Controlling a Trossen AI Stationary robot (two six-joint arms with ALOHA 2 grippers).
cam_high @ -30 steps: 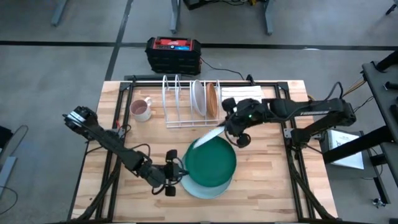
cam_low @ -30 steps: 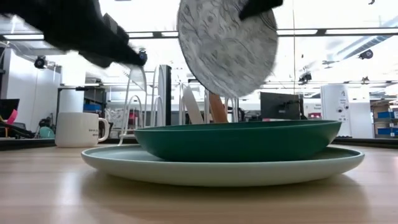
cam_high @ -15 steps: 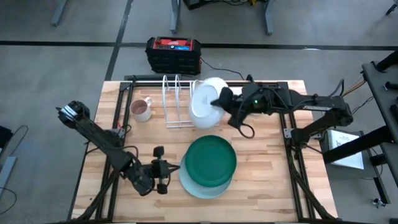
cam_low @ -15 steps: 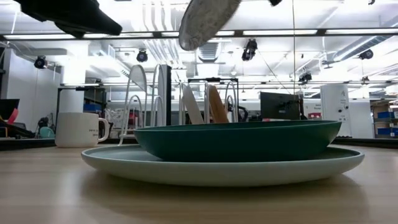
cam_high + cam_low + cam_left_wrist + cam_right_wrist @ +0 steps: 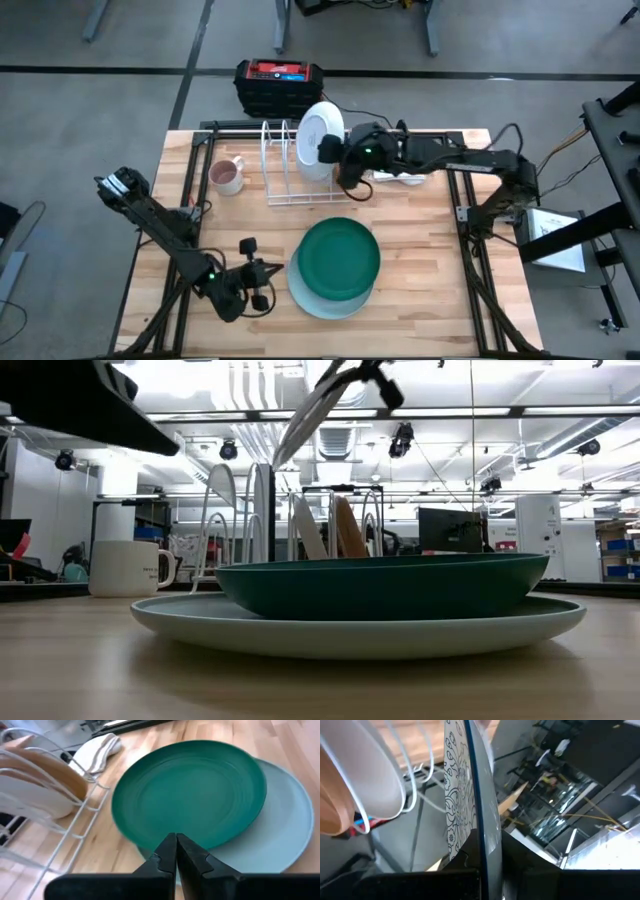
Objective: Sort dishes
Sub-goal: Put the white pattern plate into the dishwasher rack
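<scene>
Right gripper (image 5: 335, 152): its jaws are clamping the rim of a round grey-speckled patterned plate (image 5: 320, 128), which is standing almost on edge and rising up and away from the jaws above the white wire dish rack (image 5: 285, 185)
Rack contents: a small white round plate (image 5: 318, 170) and a small brown round plate (image 5: 62, 770) are already sitting upright in slots just beneath and beside the right jaws, so the free slots are lying further along the rack, away from the jaws
Left gripper (image 5: 258, 283): its jaws are pressed together on nothing, waiting low over the wooden table (image 5: 430, 280), with the stacked plates just ahead of the jaw tips
Stack: the large dark green round plate (image 5: 340, 258) is resting on the wider pale mint round plate (image 5: 330, 300), well below and apart from the right jaws
Step in hand, as I judge it: lowering the patterned plate into an empty slot
Doing it well: keeping the plate's edge in line with the wires, bringing its lower rim down between two free wires rather than onto the white plate, and loosening the jaws only once the rim is seated and the plate is leaning on the wires
Risk: a tilted plate may be catching a wire top and twisting in the grip
Bystanders: a small whitish ceramic mug (image 5: 227, 176) is standing on the rack's far side from the jaws
</scene>
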